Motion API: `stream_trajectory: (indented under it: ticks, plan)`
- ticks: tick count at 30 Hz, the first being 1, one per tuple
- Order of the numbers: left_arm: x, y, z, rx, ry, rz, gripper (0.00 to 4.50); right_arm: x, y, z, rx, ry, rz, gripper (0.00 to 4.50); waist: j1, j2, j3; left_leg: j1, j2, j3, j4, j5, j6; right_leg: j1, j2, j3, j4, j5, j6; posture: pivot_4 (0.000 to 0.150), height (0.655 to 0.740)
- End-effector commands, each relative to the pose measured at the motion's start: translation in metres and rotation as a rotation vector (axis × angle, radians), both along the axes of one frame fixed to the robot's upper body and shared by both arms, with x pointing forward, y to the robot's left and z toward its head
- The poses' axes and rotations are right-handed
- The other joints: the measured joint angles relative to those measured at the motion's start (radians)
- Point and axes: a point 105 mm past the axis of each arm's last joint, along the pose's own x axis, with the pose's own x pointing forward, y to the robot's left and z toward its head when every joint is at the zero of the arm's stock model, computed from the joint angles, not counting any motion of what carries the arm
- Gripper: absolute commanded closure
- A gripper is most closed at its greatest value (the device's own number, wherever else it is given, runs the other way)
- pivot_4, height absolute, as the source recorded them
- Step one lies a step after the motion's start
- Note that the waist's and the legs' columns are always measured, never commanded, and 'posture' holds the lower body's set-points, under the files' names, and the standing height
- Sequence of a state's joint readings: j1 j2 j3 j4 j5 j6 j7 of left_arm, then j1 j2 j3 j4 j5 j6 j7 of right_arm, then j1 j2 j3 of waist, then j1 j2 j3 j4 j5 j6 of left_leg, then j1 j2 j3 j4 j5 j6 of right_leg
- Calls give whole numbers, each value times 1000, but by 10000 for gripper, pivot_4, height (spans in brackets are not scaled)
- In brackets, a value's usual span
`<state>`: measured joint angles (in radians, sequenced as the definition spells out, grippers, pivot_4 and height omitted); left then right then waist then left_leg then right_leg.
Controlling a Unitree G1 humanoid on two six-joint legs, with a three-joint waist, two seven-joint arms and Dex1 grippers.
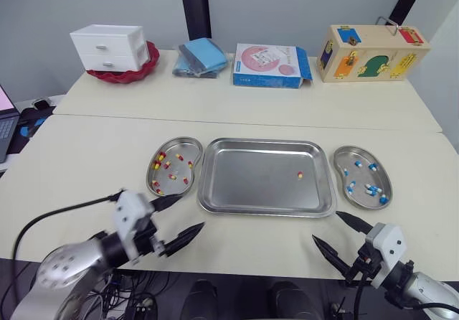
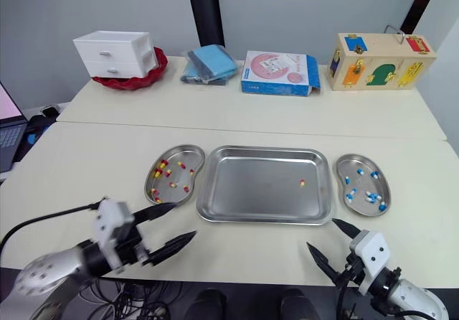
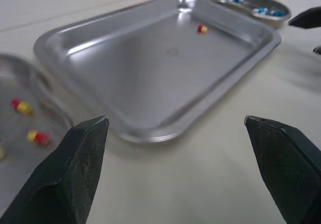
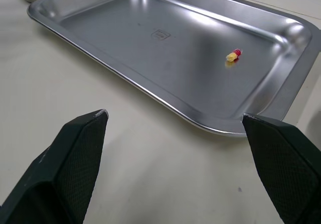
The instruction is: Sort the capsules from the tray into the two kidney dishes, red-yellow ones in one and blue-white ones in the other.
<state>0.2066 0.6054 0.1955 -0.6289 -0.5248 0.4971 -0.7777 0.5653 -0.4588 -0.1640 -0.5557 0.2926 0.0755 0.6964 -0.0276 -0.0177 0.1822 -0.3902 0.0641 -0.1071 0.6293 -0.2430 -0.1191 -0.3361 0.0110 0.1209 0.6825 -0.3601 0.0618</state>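
**Tray** (image 1: 267, 143): steel, rectangular, rolled rim. Centred on the front desk (image 1: 93, 155), set back from its near edge.

**Red-yellow capsule** (image 1: 300, 175): lies loose in the tray, near the tray's right edge and about halfway back.

**Left dish** (image 1: 176, 141): kidney-shaped steel, just beside the tray's left edge. Several red-yellow capsules inside (too small to count surely).

**Right dish** (image 1: 388, 180): same make, just beside the tray's right edge. Blue-white capsules inside.

**Left gripper** (image 1: 192, 212): over the desk's near edge, in front of the left dish. Jaws spread wide, holding nothing.

**Right gripper** (image 1: 325, 225): over the near edge, by the tray's near right corner. Jaws spread wide, holding nothing.

**Views:**
- The head views take in the rear desk (image 1: 215, 97), with a white drawer unit (image 1: 109, 47) on a red bowl (image 1: 136, 72), blue cloths (image 1: 202, 54), a pink-and-blue box (image 1: 269, 65) and a wooden toy box (image 1: 373, 53).
- The right wrist view brings out a small stamped mark (image 4: 160, 34) mid-floor of the tray. It also shows the capsule's two halves, yellow and red, end to end.
- The left wrist view looks across the tray to the right dish.
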Motion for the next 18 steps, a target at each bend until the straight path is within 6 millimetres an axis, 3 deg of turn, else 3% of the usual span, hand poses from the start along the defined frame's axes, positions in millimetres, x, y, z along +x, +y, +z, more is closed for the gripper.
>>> stream_trajectory:
  ticks: [1,8,18]
  plan:
    - [16,-35,10,-36,-23,-61,312,0,1,6,1,-39,-8,0,0,0,0,0,0,0,0,0,0,0,0,0,0,0,0,1500,7400]
    - [64,-101,22,-30,-65,-212,312,1,4,8,21,-58,-46,0,-2,1,-1,0,-1,-1,0,0,0,0,0,-1,2,0,0,1500,7400]
    - [102,-180,20,30,-41,-319,312,1,13,10,27,-66,-60,0,-1,2,-1,-2,-2,-2,1,0,0,-1,0,-1,2,0,0,1500,7400]
